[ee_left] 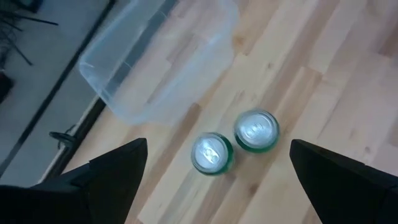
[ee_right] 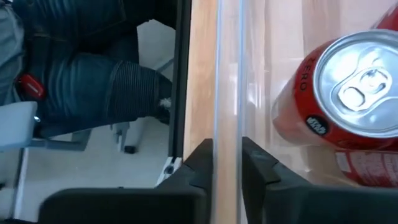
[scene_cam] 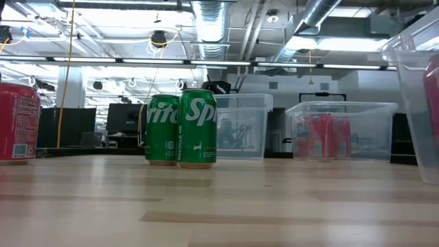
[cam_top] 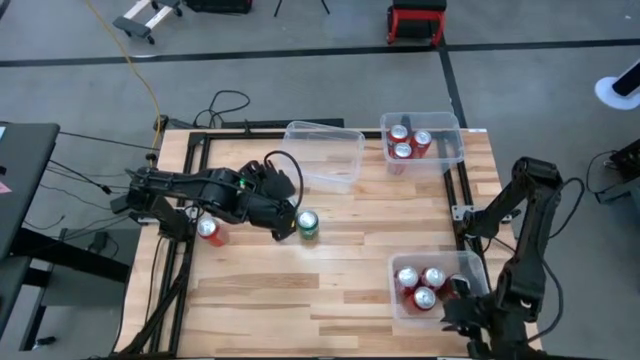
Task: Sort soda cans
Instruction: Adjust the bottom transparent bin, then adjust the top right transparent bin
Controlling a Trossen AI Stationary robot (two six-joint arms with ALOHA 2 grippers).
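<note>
My left gripper (ee_left: 211,168) hangs above the two green cans (ee_left: 235,142), jaws spread wide; they stand touching, just beside the empty bin (cam_top: 325,153). A loose red can (cam_top: 209,231) waits left of them. I should centre on one green can only, then descend straight. My right gripper (ee_right: 227,163) pinches the near bin's wall (ee_right: 229,74), jaws narrow.

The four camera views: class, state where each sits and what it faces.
High: overhead, facing down on table, both arms.
Low: tabletop level, facing two green Sprite cans; no arm.
Left wrist: above the same cans, left pincer open.
Right wrist: right pincer at clear bin wall, red cans inside.
</note>
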